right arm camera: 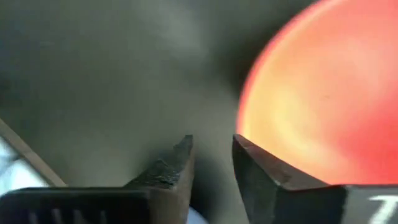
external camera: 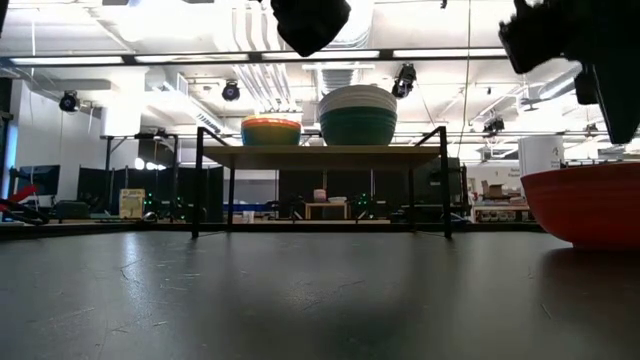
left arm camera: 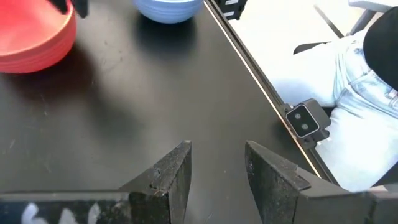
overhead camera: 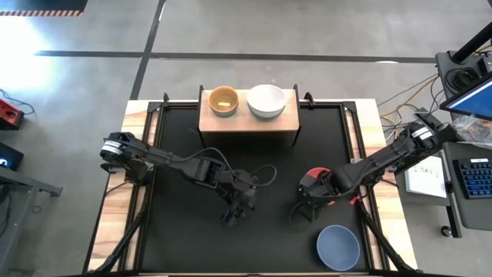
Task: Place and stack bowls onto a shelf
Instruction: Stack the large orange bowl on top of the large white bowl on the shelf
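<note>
Low view: red bowl on black tabletop [external camera: 300,300], workshop ceiling lights [external camera: 190,58] behind; both arms' fingers apart, gripping nothing.

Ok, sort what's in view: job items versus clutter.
Job: shelf; yellow bowl and white bowl on it; red bowl by the right end effector; periwinkle bowl.
Clutter: keyboard; papers; small camera off the table edge.

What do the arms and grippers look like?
Both arms are dark, jointed links. The left arm trails a looping black cable; the right arm shows a pale band at its base. Left gripper and right gripper each have two dark wedge-shaped fingers; white lettering sits beside them.
</note>
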`<state>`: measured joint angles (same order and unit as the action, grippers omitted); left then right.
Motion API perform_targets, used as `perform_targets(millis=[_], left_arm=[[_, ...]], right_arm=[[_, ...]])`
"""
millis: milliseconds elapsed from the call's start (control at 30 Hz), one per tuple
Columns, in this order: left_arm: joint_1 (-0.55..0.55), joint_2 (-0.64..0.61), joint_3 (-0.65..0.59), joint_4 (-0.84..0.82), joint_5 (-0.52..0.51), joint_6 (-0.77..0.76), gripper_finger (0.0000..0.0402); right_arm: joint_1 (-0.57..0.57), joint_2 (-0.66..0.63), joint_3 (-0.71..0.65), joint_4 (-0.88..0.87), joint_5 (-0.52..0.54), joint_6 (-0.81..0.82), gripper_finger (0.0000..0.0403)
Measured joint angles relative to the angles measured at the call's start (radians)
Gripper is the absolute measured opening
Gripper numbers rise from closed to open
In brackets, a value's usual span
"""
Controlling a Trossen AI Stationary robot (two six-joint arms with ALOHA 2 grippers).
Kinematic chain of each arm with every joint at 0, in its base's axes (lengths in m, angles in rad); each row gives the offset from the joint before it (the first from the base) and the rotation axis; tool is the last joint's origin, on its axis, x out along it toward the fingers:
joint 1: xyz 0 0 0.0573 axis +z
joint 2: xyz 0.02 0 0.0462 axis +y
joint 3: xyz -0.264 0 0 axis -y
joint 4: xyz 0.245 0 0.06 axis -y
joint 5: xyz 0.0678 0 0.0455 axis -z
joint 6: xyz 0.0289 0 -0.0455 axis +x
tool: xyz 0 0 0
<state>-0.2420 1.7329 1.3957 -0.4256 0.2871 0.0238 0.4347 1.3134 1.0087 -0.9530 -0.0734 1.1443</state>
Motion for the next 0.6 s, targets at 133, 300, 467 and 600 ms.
perform_targets(millis=[133,300,467,600], left_arm=[[0.000,0.000,-0.011,0.011,0.011,0.000,0.0132],[0.000,0.000,-0.011,0.014,0.011,-0.004,0.0132],[-0.004,0.000,-0.011,0.015,0.011,-0.004,0.0132],[-0.010,0.000,-0.011,0.015,0.011,-0.008,0.0132]], right_arm=[[0.000,0.031,-0.002,-0.071,0.020,0.008,0.0130],[0.000,0.076,-0.001,-0.045,-0.013,-0.003,0.0149],[0.000,0.138,-0.001,-0.082,-0.004,-0.033,0.0148],[0.000,0.188,-0.002,-0.094,-0.005,-0.072,0.0142]])
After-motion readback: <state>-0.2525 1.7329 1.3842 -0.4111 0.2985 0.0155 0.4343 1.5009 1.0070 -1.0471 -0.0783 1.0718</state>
